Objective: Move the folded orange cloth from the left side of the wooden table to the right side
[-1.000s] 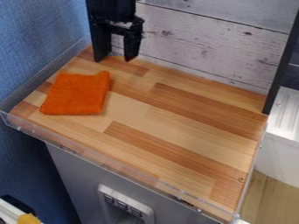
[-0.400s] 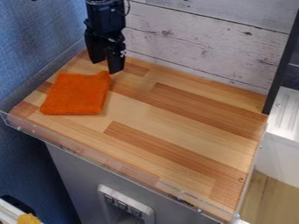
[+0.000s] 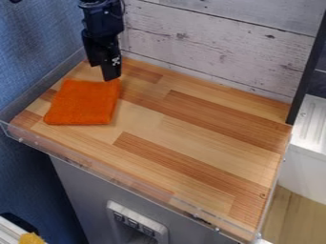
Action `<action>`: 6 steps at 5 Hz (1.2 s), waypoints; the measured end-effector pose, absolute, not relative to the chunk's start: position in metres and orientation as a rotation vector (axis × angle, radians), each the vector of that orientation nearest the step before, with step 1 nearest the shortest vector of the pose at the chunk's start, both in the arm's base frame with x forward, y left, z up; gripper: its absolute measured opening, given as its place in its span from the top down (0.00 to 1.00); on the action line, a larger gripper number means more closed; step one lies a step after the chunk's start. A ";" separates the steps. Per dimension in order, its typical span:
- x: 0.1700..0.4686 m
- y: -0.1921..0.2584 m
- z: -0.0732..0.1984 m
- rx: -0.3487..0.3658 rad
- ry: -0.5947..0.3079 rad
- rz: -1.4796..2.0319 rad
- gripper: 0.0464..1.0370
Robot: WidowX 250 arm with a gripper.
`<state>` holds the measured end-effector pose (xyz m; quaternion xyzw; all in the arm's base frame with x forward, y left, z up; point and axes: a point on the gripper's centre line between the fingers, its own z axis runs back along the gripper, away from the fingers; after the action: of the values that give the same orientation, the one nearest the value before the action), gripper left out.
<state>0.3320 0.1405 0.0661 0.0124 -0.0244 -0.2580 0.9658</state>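
While the black gripper (image 3: 103, 73) hangs at 11 o'clock, tips by the far edge of the orange cloth (image 3: 83, 102), can't tell if they touch; the jaws are apart. White mark on gripper side, too small to read. Cloth: squarish, soft-looking, flat at 10 o'clock. Striped wood top (image 3: 191, 138) runs on to 4. Clear lip (image 3: 143, 187) spans 8 to 5. Whitewashed planks (image 3: 216, 52) at 1, textured blue wall (image 3: 38, 43) at 10.
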 end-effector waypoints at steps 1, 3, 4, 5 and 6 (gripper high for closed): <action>0.330 0.144 0.065 0.024 -0.055 -0.577 0.04; 0.319 0.155 0.065 -0.015 -0.046 -0.637 0.08; 0.316 0.158 0.065 -0.030 -0.043 -0.651 0.37; 0.314 0.160 0.058 -0.043 -0.031 -0.663 0.67; 0.314 0.166 0.046 -0.052 -0.014 -0.667 0.89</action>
<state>0.3136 0.1659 0.0460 -0.0253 -0.0067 -0.3275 0.9445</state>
